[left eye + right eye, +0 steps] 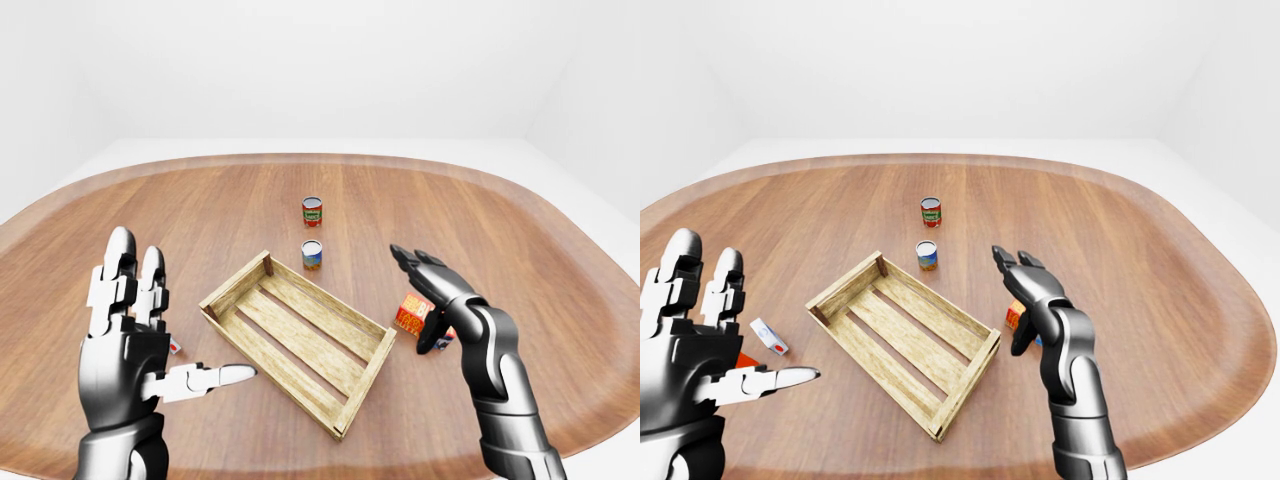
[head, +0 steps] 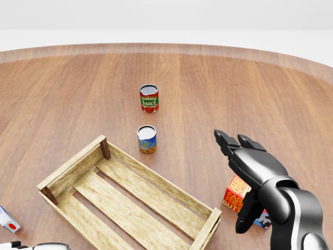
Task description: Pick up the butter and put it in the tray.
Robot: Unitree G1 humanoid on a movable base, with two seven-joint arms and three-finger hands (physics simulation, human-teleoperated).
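Over the butter (image 2: 238,192), the right hand (image 2: 244,172) hovers with fingers spread.

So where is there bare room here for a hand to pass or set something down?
The wooden tray holds nothing, and the table is bare left of the tomato sauce can and the second can. It is crowded where the open right hand hangs over the butter beside the tray's corner.
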